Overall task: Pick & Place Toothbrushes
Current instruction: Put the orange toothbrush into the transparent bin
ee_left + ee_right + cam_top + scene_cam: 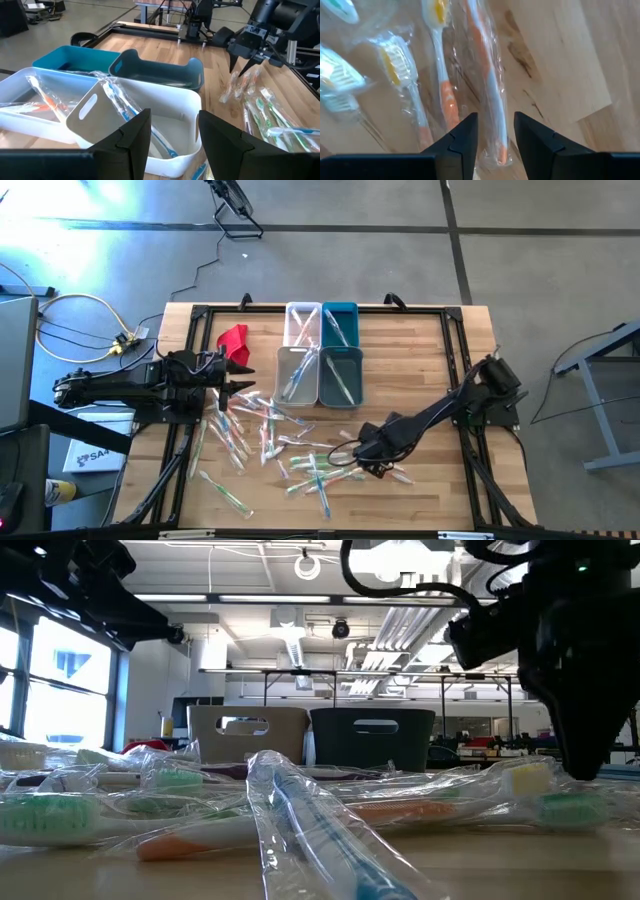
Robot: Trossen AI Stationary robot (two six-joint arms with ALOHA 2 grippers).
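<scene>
Wooden planks (570,55) fill the view under my right gripper (495,131), whose fingers stand parted astride an orange toothbrush (487,90) in its clear wrapper, not clamped on it. Beside it lie two more with orange handles and yellow bristles. Around that gripper, near the table's (420,360) front edge, wrapped toothbrushes (265,435) lie scattered, green, blue, pink and orange. Four bins (320,350) behind them hold a few. My left gripper (243,387) hovers open beside the bins, near a red cloth (233,340). Beyond the table is grey concrete floor (540,270), with cables.
</scene>
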